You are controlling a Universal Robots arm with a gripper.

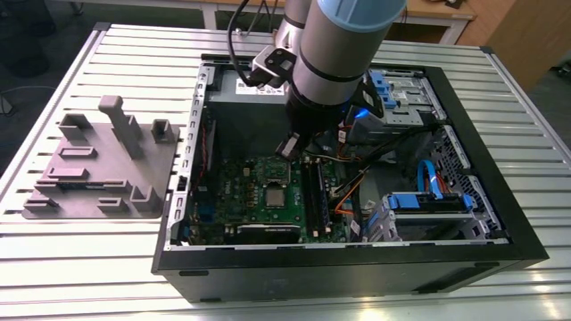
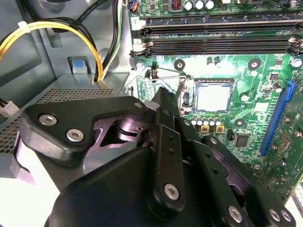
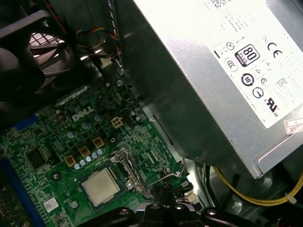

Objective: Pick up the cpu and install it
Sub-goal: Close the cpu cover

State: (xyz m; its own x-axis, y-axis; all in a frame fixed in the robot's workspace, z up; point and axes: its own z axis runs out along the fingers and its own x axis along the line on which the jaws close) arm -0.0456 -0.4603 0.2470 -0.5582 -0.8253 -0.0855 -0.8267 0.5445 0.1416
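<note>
Silvery-grey, the cpu (image 1: 275, 196) lies seated in its socket (image 2: 188, 97) on the green motherboard (image 1: 237, 177) — at six o'clock from the end effector (image 1: 290, 146) in the exterior view. That end effector, drawn together and empty, hovers beside the socket's wire lever (image 2: 170, 73). Latching probably wants a slow, straight push — no slip onto the cpu.

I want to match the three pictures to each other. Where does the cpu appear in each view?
Exterior view: the cpu sits in its socket, in the middle of the green motherboard.
Second wrist view: the cpu lies in the socket, near the black memory slots.
First wrist view: the cpu lies in the socket on the motherboard.
Shared landmark: the grey power supply box.
</note>
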